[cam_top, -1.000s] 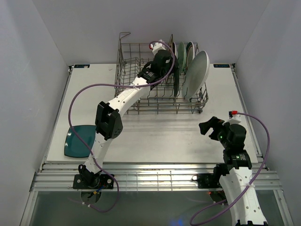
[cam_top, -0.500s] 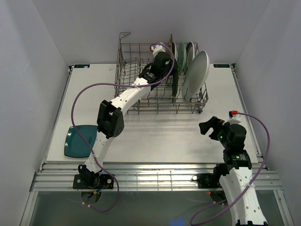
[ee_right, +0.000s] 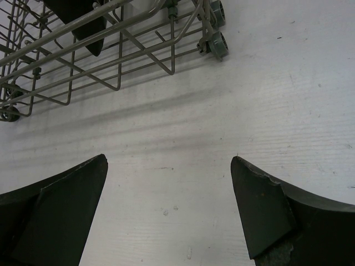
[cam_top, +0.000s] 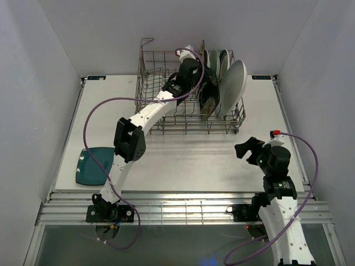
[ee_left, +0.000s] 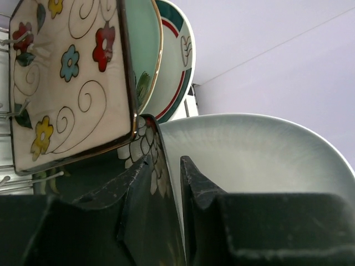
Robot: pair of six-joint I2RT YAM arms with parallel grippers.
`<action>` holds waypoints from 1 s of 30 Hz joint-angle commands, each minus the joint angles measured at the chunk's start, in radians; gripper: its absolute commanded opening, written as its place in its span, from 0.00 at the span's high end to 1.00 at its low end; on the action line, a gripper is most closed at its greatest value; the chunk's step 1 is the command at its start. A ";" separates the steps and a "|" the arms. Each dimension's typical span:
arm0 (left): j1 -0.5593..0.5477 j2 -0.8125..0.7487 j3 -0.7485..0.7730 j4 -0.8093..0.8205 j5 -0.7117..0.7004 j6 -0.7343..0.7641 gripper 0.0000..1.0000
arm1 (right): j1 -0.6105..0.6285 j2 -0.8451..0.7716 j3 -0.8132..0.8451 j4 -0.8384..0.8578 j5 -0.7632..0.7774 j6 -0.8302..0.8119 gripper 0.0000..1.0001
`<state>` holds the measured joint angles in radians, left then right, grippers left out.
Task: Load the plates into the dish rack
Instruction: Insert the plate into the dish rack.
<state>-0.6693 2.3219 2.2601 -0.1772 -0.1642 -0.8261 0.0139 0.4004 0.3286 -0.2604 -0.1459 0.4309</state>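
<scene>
The dish rack (cam_top: 148, 71) stands at the back of the table with several plates on edge at its right end. My left gripper (cam_top: 203, 84) reaches into it. Its jaws stand slightly apart around the top edge of a black floral square plate (ee_left: 145, 145), with a gap at the right finger. That plate (cam_top: 209, 97) leans right against the large white oval plate (cam_top: 233, 82). Behind it stand a cream floral square (ee_left: 72, 77), a mint plate (ee_left: 143, 50) and a green-rimmed white plate (ee_left: 178, 55). A dark teal plate (cam_top: 93, 165) lies flat at the table's left edge. My right gripper (cam_top: 244, 147) hovers open and empty.
The rack's left half holds only bare tines. In the right wrist view the rack's wheeled front corner (ee_right: 213, 43) lies ahead of my right gripper (ee_right: 169, 160), with bare white table (ee_right: 183, 127) below. Grey walls close in on both sides.
My left gripper's jaws have parted a little, and the black floral plate has tipped from upright to lean right against the oval plate. The right arm has not moved.
</scene>
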 commanded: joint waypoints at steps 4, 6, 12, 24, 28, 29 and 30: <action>0.002 -0.074 0.010 0.042 0.034 0.002 0.58 | -0.002 -0.009 -0.013 0.038 -0.018 -0.004 0.03; 0.002 -0.088 -0.004 0.050 0.037 0.010 0.54 | -0.002 -0.011 -0.013 0.039 -0.020 -0.004 0.03; 0.002 -0.183 -0.112 0.103 0.069 0.041 0.48 | -0.002 -0.009 -0.013 0.038 -0.021 -0.004 0.03; 0.000 -0.416 -0.390 0.274 0.158 0.143 0.21 | -0.002 -0.009 -0.010 0.035 -0.017 -0.003 0.04; -0.003 -0.545 -0.531 0.338 0.218 0.199 0.14 | -0.002 -0.008 -0.008 0.035 -0.017 -0.003 0.04; -0.003 -0.561 -0.563 0.344 0.236 0.212 0.13 | -0.002 -0.005 -0.008 0.035 -0.015 -0.003 0.04; -0.003 -0.578 -0.577 0.352 0.245 0.234 0.11 | -0.002 -0.002 -0.008 0.035 -0.015 -0.003 0.04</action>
<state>-0.6693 1.8454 1.7256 0.1066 0.0132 -0.6632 0.0139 0.4000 0.3286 -0.2604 -0.1535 0.4305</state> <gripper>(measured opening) 0.875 0.963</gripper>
